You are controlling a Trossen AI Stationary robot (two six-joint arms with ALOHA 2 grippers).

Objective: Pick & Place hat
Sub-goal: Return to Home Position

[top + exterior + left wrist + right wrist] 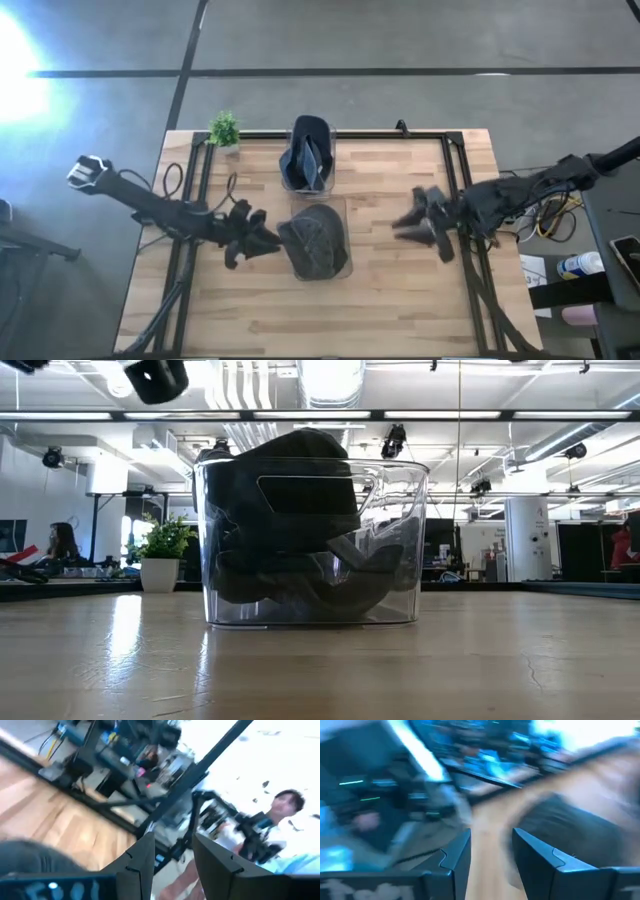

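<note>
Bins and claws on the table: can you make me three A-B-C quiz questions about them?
1. Where on the table is the plant?
A a corner
B the middle
C inside a bin

2. The cap in the far bin is:
A red
B blue
C yellow

3. The left claw is:
A open and empty
B shut on a cap
C inside a bin

Answers:
1 A, it stands at the far corner on the left arm's side.
2 B, the high view shows it blue.
3 A, it is spread apart, holding nothing.

Hat [316,242] in near bin [346,214] — cap [307,150] in far bin [308,189] behind it; plant [224,128] far left.
</note>
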